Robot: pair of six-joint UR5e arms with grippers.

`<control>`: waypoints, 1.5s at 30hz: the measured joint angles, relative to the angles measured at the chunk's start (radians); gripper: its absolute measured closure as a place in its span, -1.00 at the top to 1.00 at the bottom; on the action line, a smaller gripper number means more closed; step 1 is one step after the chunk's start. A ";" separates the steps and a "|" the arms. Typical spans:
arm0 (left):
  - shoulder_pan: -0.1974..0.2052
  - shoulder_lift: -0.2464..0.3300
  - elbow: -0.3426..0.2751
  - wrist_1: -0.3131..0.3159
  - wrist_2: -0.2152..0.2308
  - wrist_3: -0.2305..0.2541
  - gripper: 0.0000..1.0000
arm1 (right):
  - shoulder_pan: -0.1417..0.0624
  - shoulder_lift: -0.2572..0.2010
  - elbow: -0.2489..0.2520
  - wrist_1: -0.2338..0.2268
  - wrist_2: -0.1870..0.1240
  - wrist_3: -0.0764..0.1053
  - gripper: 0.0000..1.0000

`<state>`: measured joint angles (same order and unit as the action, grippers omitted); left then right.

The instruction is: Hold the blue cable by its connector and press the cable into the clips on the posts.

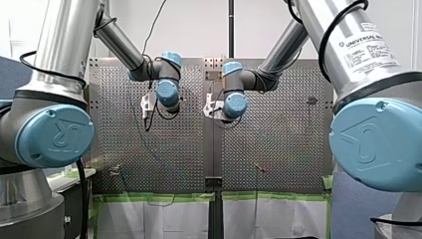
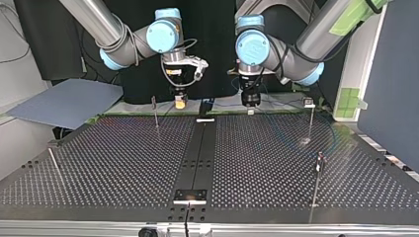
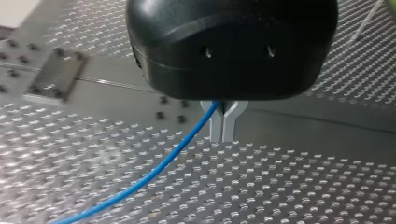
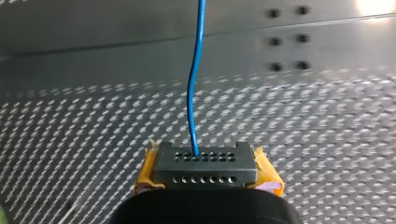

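In right claw (image 4: 205, 173): connector (image 4: 204, 167), cable (image 4: 195, 88) ahead

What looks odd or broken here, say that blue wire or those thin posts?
Nothing stands out. The blue cable leaves the connector held in my right gripper cleanly, without kinks, and my left gripper is shut on it further along. The posts show no visible bend.

The front view looks from behind and above over the perforated table (image 1: 278, 149); the top view faces back from across the table, low. Both wrist views sit close above its centre strip (image 3: 107, 93).
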<state>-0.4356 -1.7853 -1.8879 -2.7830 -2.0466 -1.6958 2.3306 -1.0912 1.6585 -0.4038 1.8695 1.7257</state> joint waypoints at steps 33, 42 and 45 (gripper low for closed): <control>-0.095 -0.257 -0.023 0.292 0.046 0.035 -1.00 | -0.124 0.219 0.261 -0.264 0.000 0.043 -1.00; -0.121 -0.334 0.049 0.320 0.070 0.012 -1.00 | -0.206 0.243 0.276 -0.348 -0.067 0.061 -1.00; -0.134 -0.360 0.075 0.321 0.067 0.009 -1.00 | -0.232 0.244 0.276 -0.376 -0.073 0.063 -1.00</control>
<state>-0.5700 -2.1450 -1.8133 -2.4618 -1.9798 -1.6865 2.0989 -0.8469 1.9350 -0.7796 1.7964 1.7889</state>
